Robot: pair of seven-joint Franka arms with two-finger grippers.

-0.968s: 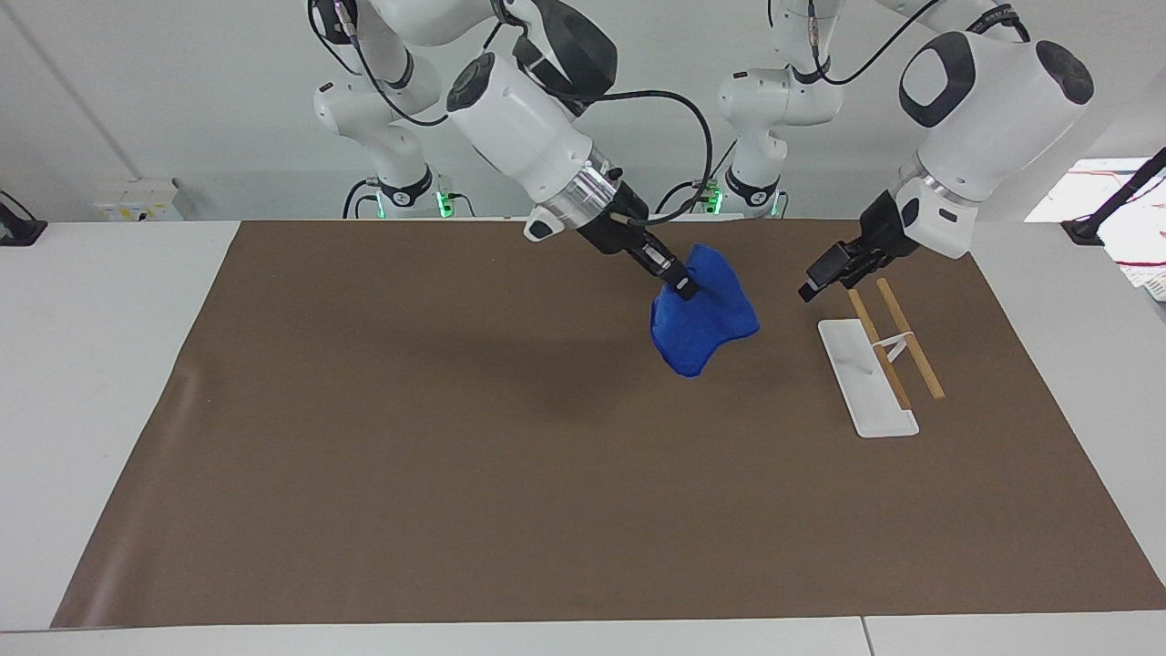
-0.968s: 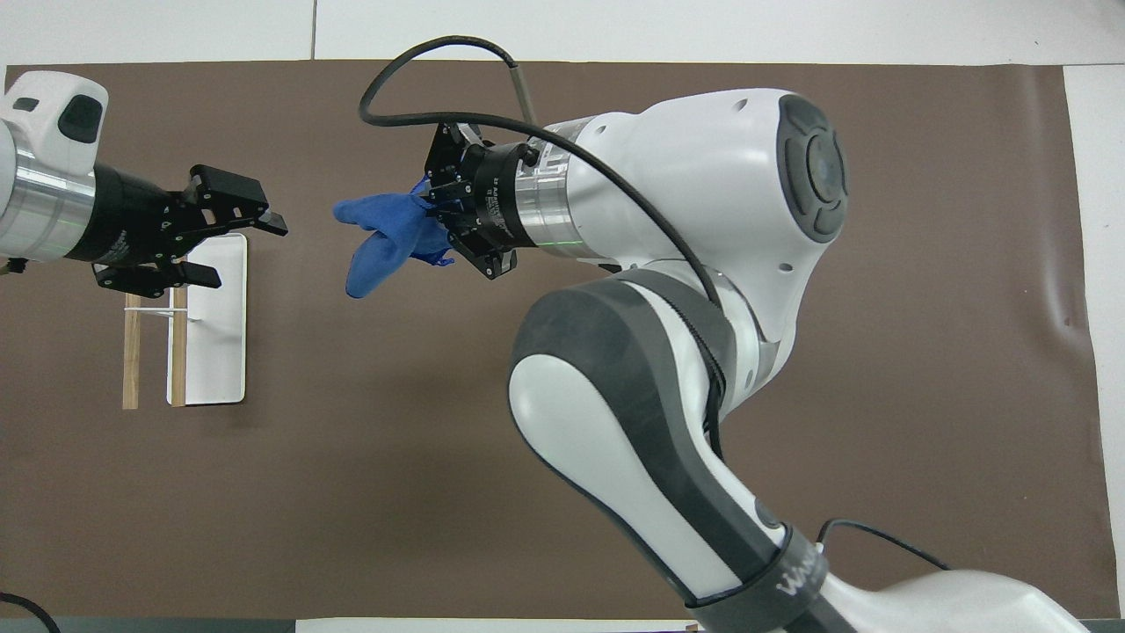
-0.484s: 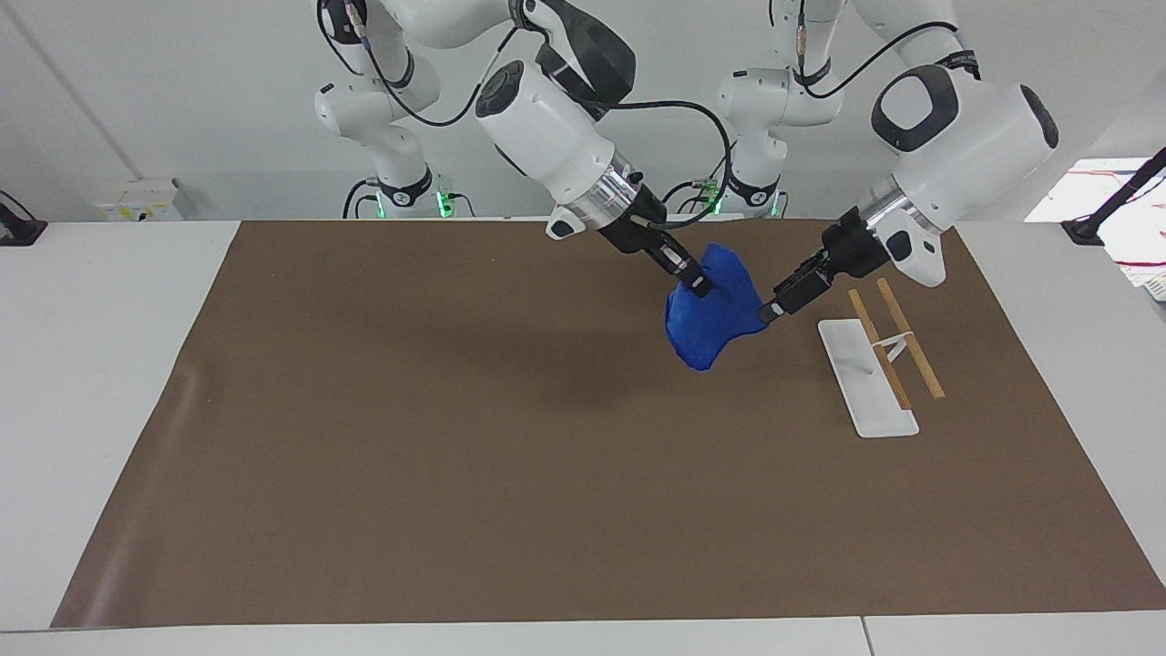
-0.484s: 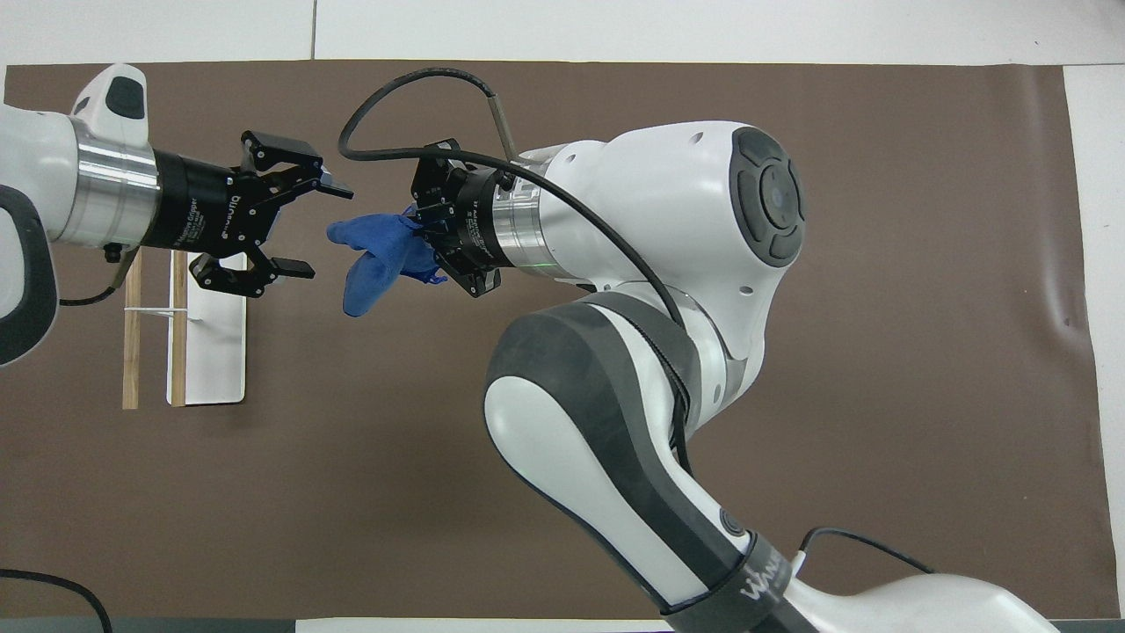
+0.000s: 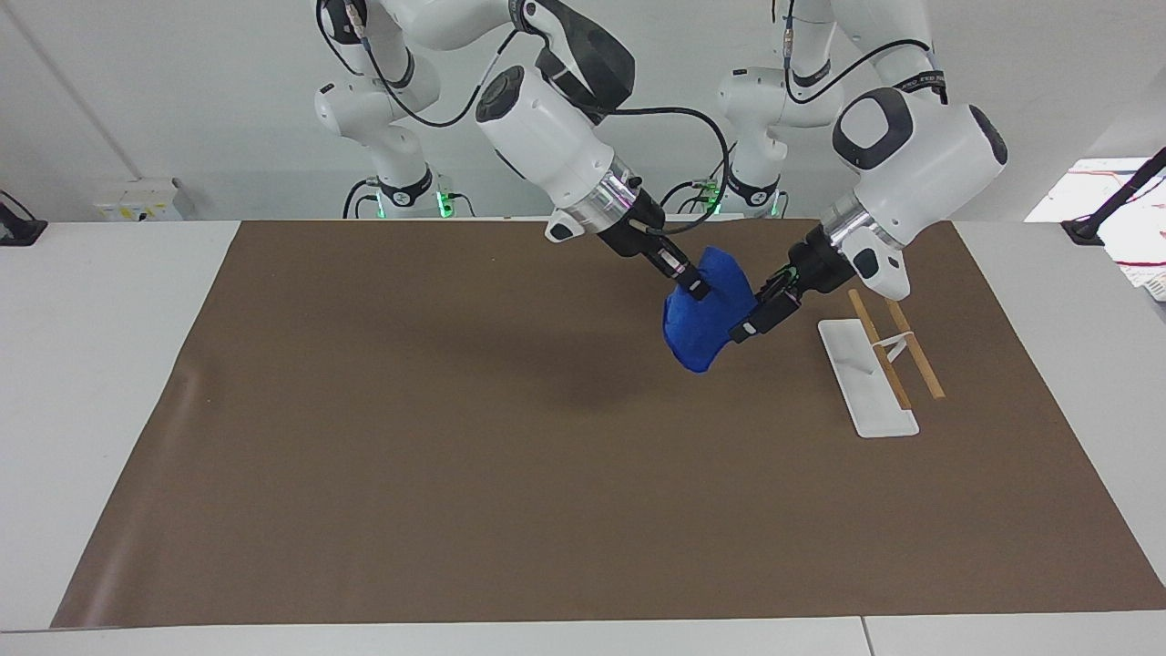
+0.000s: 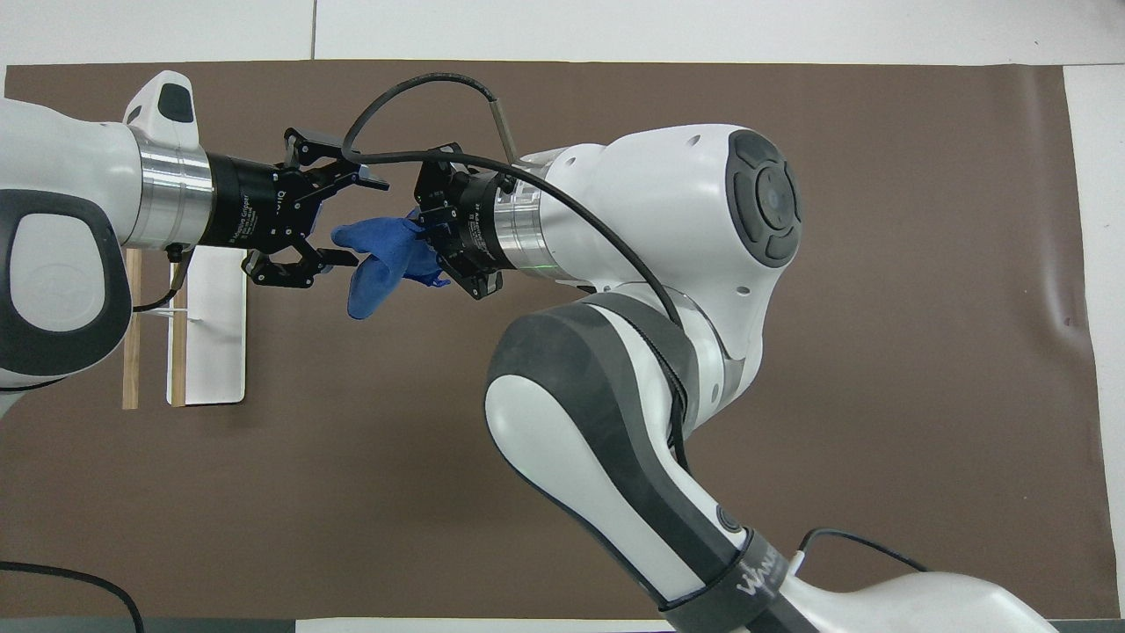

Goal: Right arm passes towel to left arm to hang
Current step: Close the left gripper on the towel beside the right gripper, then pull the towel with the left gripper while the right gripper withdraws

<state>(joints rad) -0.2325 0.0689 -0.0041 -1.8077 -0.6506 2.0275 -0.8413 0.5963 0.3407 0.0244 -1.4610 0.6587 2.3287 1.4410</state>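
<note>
My right gripper [image 5: 697,290] is shut on the upper part of the blue towel [image 5: 703,319] and holds it in the air over the brown mat. The towel hangs bunched below the fingers; its loop cord does not show. My left gripper [image 5: 749,326] is open at the towel's edge on the rack's side. In the overhead view the left gripper [image 6: 356,221] has one finger on each side of the towel's [image 6: 373,264] free end, and the right gripper [image 6: 422,242] holds the opposite end.
A white rack base [image 5: 865,378] lies flat on the brown mat [image 5: 455,456] toward the left arm's end, with two wooden sticks [image 5: 897,342] beside it. It also shows in the overhead view [image 6: 215,352], under the left arm's wrist.
My left gripper has moved from over the rack to the towel, and its open fingers now straddle the towel's free end. My right gripper has shifted slightly with the towel.
</note>
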